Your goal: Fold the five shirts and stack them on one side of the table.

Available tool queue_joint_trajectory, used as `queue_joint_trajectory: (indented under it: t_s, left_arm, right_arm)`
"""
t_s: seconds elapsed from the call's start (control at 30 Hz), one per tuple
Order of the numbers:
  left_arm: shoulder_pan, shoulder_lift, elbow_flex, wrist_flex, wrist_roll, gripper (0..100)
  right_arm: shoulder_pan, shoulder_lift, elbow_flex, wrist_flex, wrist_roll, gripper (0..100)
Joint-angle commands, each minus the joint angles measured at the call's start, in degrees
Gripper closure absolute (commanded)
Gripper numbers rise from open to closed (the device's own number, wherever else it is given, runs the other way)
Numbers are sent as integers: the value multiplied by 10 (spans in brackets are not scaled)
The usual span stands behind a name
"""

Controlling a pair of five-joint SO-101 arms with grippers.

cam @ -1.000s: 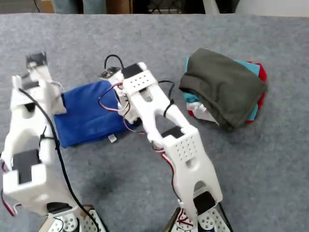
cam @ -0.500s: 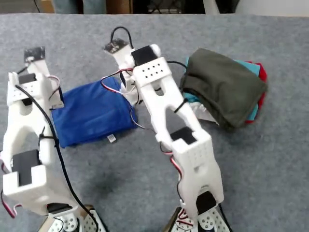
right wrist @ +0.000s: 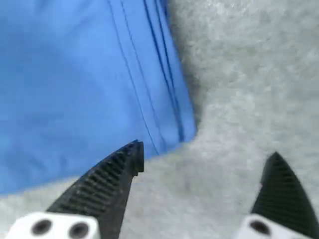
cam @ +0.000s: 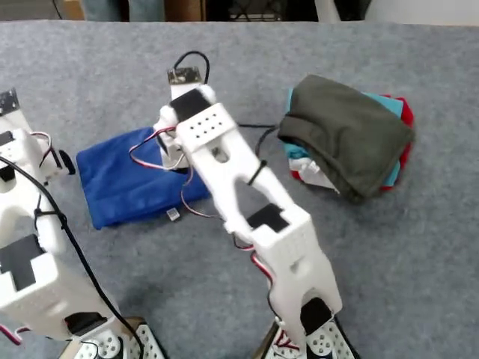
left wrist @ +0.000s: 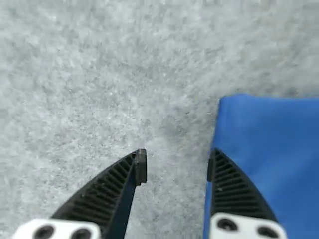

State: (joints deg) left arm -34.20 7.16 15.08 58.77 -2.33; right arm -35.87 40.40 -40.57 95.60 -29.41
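Observation:
A folded blue shirt (cam: 127,183) lies flat left of the table's centre. At the right, a stack has an olive shirt (cam: 348,131) on top of teal (cam: 389,105) and red (cam: 405,112) ones. My left gripper (left wrist: 176,167) is open over bare table, right beside one edge of the blue shirt (left wrist: 269,144), holding nothing. In the high view that arm (cam: 26,161) stands at the far left. My right gripper (right wrist: 204,155) is open and empty, low over a corner of the blue shirt (right wrist: 75,84). Its arm (cam: 213,146) covers the shirt's right edge from above.
Grey carpet-like cloth (cam: 419,247) covers the table. A small white tag (cam: 173,215) pokes out at the blue shirt's near edge. Both arm bases stand at the near edge. Bare table stretches along the far side and near right.
My left arm has drawn back to the left, off the blue shirt's left edge. The right arm swung away and then came back left over the shirt's right edge.

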Motion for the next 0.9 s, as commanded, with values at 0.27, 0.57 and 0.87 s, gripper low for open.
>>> queue_joint_trajectory:
  t_s: [0.27,0.57,0.87]
  left_arm:
    - [-22,23,-7,-11,-1,780]
    - [-27,24,-3,-28,-3,780]
    - [-27,23,-2,-27,-2,780]
  right_arm:
    - [-31,194,-255,-14,-134,599]
    - [-32,324,-387,37,-185,632]
    - [-28,359,-406,55,-132,984]
